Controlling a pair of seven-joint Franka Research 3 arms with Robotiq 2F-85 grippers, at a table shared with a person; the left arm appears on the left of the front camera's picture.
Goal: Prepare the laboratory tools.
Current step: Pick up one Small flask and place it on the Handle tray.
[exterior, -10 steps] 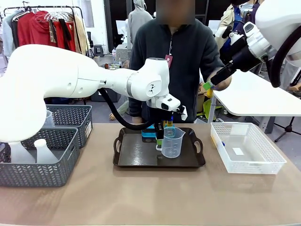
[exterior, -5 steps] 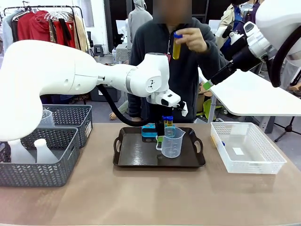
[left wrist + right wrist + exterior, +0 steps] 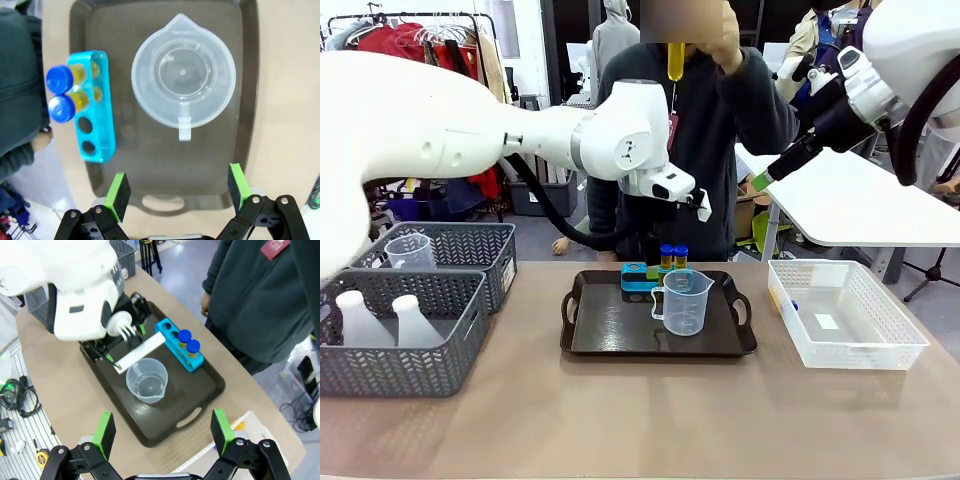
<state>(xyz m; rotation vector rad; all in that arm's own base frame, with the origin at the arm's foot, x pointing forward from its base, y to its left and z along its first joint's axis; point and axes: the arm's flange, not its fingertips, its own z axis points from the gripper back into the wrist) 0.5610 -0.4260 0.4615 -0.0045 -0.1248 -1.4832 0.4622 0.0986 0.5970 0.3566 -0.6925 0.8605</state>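
Your clear measuring beaker [image 3: 685, 300] is standing upright on the dark tray [image 3: 610, 330], right of its middle, with nothing showing inside it. Just behind it, at the tray's far edge, the blue rack [image 3: 635, 278] is holding two blue-capped tubes [image 3: 673, 256] of yellow liquid. In the left wrist view they are sitting in neighbouring holes at one end of the rack, and its other two holes are standing open. A third yellow tube [image 3: 675, 60] is being held high above the table in the person's raised hand [image 3: 725, 40].

Your left gripper [image 3: 178, 190] is hanging above the tray with its green pads spread wide. They are gripping nothing, and the beaker's handle is pointing toward them. Your right gripper [image 3: 162, 431] is hovering well above the table's right side. Its pads are likewise spread wide and are not touching anything.

At the table's left, two white conical flasks [image 3: 408, 322] are standing in the nearer grey basket [image 3: 420, 375]. A second clear beaker [image 3: 408, 250] is sitting in the grey basket behind [image 3: 480, 245]. A white basket [image 3: 880, 350] is lying to the tray's right.
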